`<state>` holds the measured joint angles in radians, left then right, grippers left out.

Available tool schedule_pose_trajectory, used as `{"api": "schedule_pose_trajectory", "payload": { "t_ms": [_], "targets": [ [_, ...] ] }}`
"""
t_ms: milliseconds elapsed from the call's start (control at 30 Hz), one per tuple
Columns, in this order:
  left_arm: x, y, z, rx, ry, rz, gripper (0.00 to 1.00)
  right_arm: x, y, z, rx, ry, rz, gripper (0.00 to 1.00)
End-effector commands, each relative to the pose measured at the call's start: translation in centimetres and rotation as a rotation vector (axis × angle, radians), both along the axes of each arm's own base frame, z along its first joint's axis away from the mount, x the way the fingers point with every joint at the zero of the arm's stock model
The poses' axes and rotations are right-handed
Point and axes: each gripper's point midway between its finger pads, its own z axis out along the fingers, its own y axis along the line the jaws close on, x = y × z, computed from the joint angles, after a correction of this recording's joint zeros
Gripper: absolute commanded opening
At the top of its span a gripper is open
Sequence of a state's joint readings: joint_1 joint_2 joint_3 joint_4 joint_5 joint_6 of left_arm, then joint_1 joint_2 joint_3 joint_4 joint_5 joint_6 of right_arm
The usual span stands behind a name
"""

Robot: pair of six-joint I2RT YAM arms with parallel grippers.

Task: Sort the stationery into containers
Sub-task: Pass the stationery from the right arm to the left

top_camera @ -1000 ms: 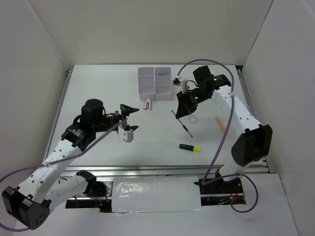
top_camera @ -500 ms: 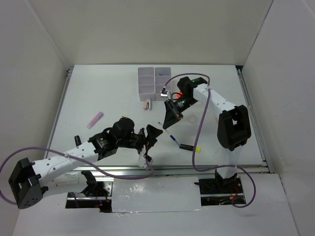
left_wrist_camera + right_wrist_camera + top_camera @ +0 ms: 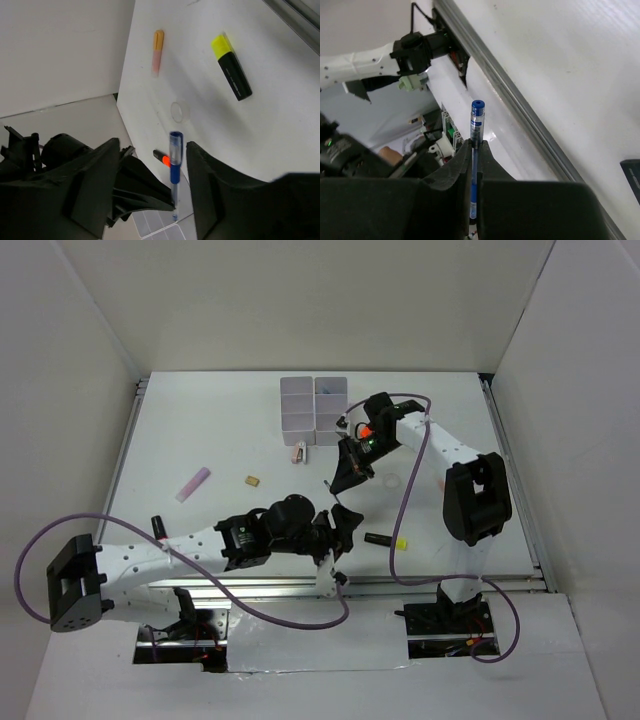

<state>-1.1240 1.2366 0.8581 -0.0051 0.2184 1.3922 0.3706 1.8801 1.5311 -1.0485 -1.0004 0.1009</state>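
My right gripper (image 3: 341, 474) is shut on a thin blue pen (image 3: 476, 129) and holds it above the table, in front of the white bins (image 3: 313, 405). My left gripper (image 3: 338, 527) is open just in front of it. The left wrist view shows the pen (image 3: 175, 160) in the gap between the left fingers, farther off. A yellow-and-black highlighter (image 3: 385, 539) and a clear tape ring (image 3: 393, 482) lie to the right. An orange-and-black highlighter (image 3: 162, 159) lies behind the pen. A pink marker (image 3: 194, 482) and a tan eraser (image 3: 252, 481) lie to the left.
A small pinkish item (image 3: 299, 452) lies just in front of the bins. A pink-and-orange marker (image 3: 157, 51) lies near the right wall. White walls close the table on three sides. A metal rail (image 3: 530, 125) runs along the near edge.
The right gripper has closed on the blue pen and lifted it off the table. The left arm has swung from the left to the centre front, its open gripper now facing the pen.
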Motion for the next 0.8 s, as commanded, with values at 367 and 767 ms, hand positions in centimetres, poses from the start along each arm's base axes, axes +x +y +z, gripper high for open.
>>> {"api": "schedule_pose_trajectory", "payload": {
  "t_ms": [367,767],
  "targets": [
    [0.8,-1.1,0.5,0.109,0.055,0.076,0.56,1.7,-1.3,1.1,-0.088,-0.063,-0.130,0.00],
    [0.3,0.5,0.7,0.128,0.077,0.092,0.63,2.2,-1.7,1.2,-0.103,-0.087,-0.135,0.00]
  ]
}}
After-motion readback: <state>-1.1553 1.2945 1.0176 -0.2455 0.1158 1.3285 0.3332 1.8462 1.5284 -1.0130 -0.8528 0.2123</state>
